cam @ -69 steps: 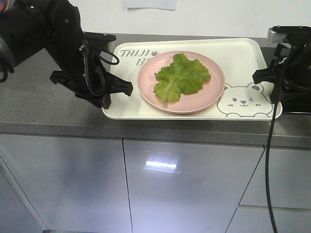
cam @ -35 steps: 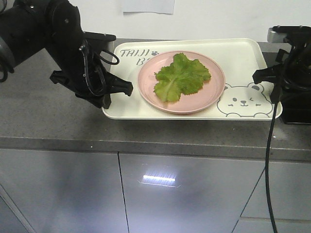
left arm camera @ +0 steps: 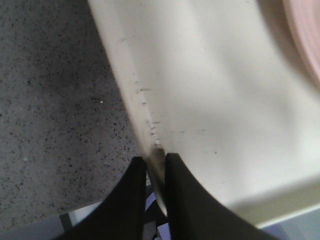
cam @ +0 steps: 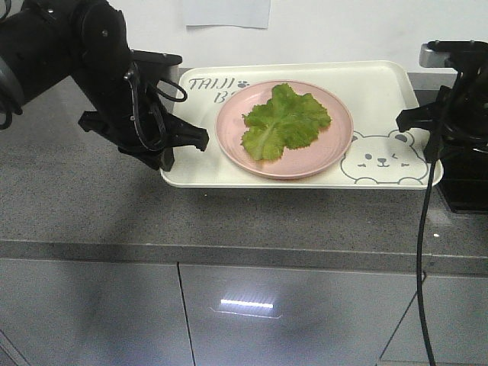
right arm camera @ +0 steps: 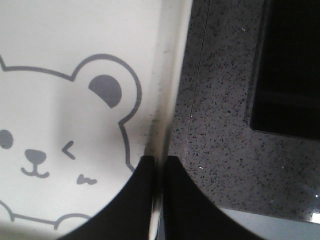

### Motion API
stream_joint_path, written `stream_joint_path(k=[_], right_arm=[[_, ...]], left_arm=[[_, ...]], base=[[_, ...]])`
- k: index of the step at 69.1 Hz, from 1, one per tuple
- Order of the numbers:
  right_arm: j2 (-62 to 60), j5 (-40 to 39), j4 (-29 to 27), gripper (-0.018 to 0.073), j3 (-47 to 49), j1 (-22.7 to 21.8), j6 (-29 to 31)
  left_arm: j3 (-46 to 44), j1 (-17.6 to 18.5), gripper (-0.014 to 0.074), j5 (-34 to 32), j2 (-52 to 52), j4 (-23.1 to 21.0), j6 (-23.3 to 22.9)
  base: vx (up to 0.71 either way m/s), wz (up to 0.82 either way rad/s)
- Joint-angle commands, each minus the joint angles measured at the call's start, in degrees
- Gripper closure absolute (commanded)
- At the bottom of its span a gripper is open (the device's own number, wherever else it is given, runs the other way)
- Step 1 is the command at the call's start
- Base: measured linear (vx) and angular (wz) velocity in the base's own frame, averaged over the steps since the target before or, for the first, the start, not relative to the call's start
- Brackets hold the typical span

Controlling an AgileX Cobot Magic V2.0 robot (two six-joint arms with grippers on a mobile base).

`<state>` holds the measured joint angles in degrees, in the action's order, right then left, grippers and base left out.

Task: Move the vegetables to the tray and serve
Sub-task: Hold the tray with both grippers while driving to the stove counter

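The vegetables (cam: 284, 120), one crinkled green lettuce leaf, lie on a round pink plate (cam: 335, 149) in the middle of the cream tray (cam: 381, 84) with its bear drawing. My left gripper (cam: 171, 151) is shut on the tray's left rim. In the left wrist view the gripper (left arm camera: 156, 157) pinches the thin rim of the tray (left arm camera: 215, 90), with the plate's edge (left arm camera: 307, 40) at top right. My right gripper (cam: 427, 142) is shut on the right rim. The right wrist view shows that gripper (right arm camera: 159, 161) clamped on the tray (right arm camera: 75, 40) beside the bear's ear.
A speckled grey counter (cam: 76, 206) lies under and in front of the tray, with grey cabinet fronts (cam: 267, 320) below. A black block (cam: 465, 183) sits on the counter at the right, close to the right arm. A black cable (cam: 421, 252) hangs from that arm.
The tray and both arms keep the same place in the view. The counter's front edge, the cabinets and the paper on the wall have slid downward, showing more counter in front of the tray.
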<state>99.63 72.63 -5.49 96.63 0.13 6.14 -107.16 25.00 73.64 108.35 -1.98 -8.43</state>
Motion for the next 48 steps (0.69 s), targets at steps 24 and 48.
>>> stream_joint_path(k=[24, 48], right_arm=[[-3.2, 0.6, -2.5, 0.0565, 1.9, 0.4, 1.6], [-3.2, 0.6, -2.5, 0.0565, 1.9, 0.4, 1.6]], left_arm=[[-2.3, 1.2, 0.0602, -2.1, -4.0, -3.5, 1.3], [-2.3, 1.2, 0.0602, -2.1, -4.0, -3.5, 1.3]], base=[[0.10, 0.00], [0.09, 0.07]])
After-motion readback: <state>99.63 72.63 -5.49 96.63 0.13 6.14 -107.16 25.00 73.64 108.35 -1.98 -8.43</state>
